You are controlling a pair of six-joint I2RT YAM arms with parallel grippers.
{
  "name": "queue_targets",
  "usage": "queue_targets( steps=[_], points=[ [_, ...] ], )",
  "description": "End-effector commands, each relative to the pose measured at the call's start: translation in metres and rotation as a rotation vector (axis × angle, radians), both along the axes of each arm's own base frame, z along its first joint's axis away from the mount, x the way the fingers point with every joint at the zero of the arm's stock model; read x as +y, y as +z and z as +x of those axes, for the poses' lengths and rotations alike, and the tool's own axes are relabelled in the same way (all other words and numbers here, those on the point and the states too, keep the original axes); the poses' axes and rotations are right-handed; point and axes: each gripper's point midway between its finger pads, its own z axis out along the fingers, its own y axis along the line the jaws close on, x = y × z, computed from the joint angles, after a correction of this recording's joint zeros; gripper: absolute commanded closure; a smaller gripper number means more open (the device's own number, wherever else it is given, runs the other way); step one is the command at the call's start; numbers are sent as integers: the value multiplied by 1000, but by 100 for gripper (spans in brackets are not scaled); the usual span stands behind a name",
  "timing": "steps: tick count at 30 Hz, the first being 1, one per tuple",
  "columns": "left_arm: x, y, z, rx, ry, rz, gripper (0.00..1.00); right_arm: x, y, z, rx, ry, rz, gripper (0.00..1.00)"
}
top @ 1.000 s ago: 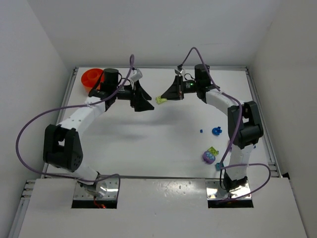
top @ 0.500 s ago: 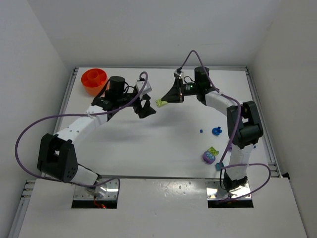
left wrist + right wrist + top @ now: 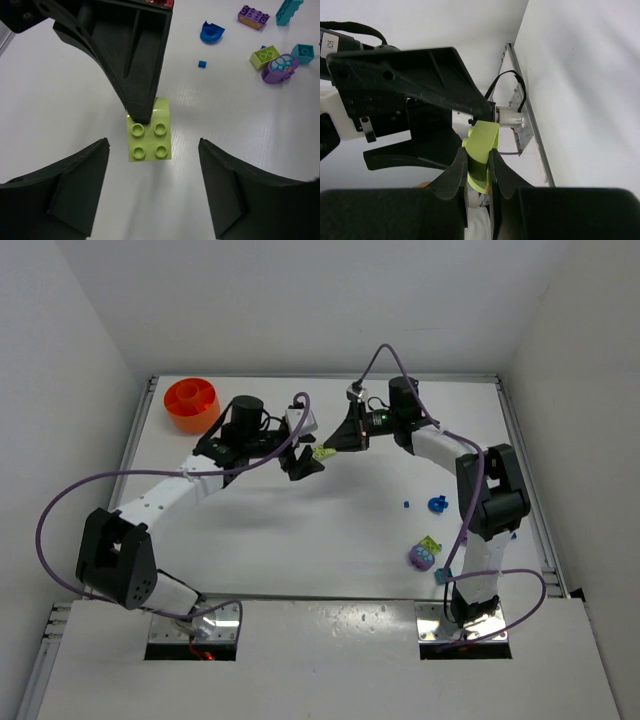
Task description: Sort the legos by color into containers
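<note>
The small round orange plastic bowl (image 3: 190, 403) sits at the far left corner of the table. Right of it, the left gripper (image 3: 152, 146) hangs with its fingers spread wide, holding nothing. The lime green four-stud plastic brick (image 3: 150, 135) lies just ahead, centred on that gap, studs facing the left wrist camera. The right gripper (image 3: 477, 155) is clamped on its far end. The left arm is nearer the bowl, so a handover looks likely.

**Lime green brick (image 3: 149, 135) pinched, four studs showing**

Clamped in right gripper (image 3: 479, 156), far mid-table. Loose on the right side: blue piece (image 3: 437, 505), tiny blue bit (image 3: 407, 504), purple piece (image 3: 421, 558), second lime brick (image 3: 430, 543), teal brick (image 3: 442, 575). Far-left corner: orange bowl (image 3: 191, 403), upright.
</note>
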Motion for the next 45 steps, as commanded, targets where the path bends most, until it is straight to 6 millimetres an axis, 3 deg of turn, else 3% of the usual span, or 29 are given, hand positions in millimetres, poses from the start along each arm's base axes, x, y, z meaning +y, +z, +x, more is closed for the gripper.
queue_targets(
  steps=[1, 3, 8, 11, 13, 14, 17, 18, 21, 22, 23, 24, 25, 26, 27, 29, 30, 31, 32, 36, 41, 45],
  points=[
    [-12, 22, 3, -81, -48, -35, 25, 3, 19, -3, -86, 33, 36, 100],
    [-13, 21, 6, -79, -48, -35, 31, 3, 20, -2, -96, 33, 39, 100],
    [-14, 15, 14, -52, -30, -13, 64, 2, 21, -4, -86, 41, 42, 100],
    [-11, 12, 16, -47, -6, 1, 74, 2, 21, -4, -86, 41, 42, 100],
    [-8, 7, 18, -30, 16, 21, 76, 2, 17, -5, -85, 42, 40, 79],
    [-5, 11, 22, -38, 26, 17, 76, -6, 21, 2, -97, 10, 38, 49],
    [20, 17, 32, -50, 84, 53, 77, -24, 20, 9, -132, -27, 27, 18],
    [34, 19, 39, -96, 86, 97, 77, -30, 20, 11, -116, -52, 6, 15],
    [69, 18, 60, -74, 138, 226, 80, -56, 16, 27, -214, -123, -37, 14],
    [94, 32, 71, -90, 161, 268, 80, -64, 9, 27, -233, -136, -70, 14],
    [109, 21, 85, -64, 187, 325, 80, -71, 4, 31, -250, -154, -100, 14],
    [123, 21, 94, -57, 206, 366, 80, -82, 3, 43, -298, -209, -164, 14],
    [144, 20, 107, -55, 246, 412, 80, -89, -11, 37, -343, -190, -246, 14],
    [156, 39, 119, -60, 294, 441, 82, -99, -11, 46, -402, -206, -314, 14],
    [174, 17, 139, -9, 348, 508, 82, -109, -24, 53, -452, -235, -447, 14],
    [203, 11, 156, 46, 438, 566, 82, -125, -36, 53, -522, -219, -575, 14],
    [219, 25, 174, 4, 519, 623, 82, -133, -37, 58, -547, -243, -633, 14],
    [227, 1, 187, 49, 540, 679, 83, -134, -38, 56, -538, -240, -635, 14],
    [240, 10, 197, 22, 581, 708, 83, -142, -37, 60, -564, -255, -663, 14],
    [277, -9, 221, 11, 702, 858, 84, -147, -38, 51, -591, -241, -692, 14],
    [311, -3, 253, -80, 833, 837, 87, -147, -29, 40, -617, -238, -679, 14],
    [341, -4, 265, -90, 900, 835, 88, -151, -36, 34, -620, -233, -704, 14]
  ],
)
